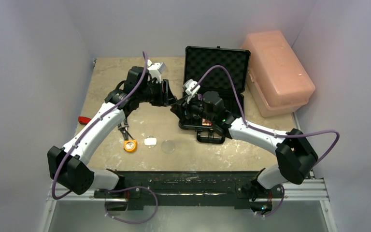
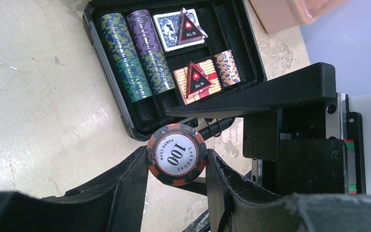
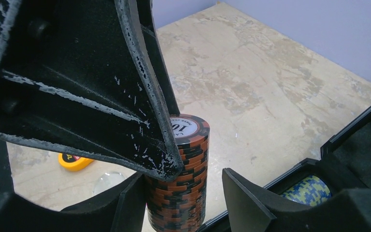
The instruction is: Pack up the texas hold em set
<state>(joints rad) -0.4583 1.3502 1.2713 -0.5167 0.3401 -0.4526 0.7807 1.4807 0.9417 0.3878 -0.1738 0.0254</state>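
Observation:
The black briefcase (image 1: 217, 63) lies open, its base under my right arm. In the left wrist view the case (image 2: 107, 77) holds teal and purple chip stacks (image 2: 133, 53), two card decks (image 2: 170, 26) and a short brown stack (image 2: 227, 67). My left gripper (image 2: 176, 159) is shut on a stack of brown poker chips (image 2: 176, 154), seen end-on with a "100" face, just off the case's corner. My right gripper (image 3: 183, 183) is open with its jaws on either side of the same stack (image 3: 181, 193); a gap shows on the right side. Both grippers meet (image 1: 174, 102) left of the case.
A big pink plastic box (image 1: 275, 72) stands right of the case. An orange tape measure (image 1: 130, 145), a small white rectangle (image 1: 150, 141) and a clear disc (image 1: 168, 146) lie on the table in front. A red object (image 1: 83, 120) sits at the left edge.

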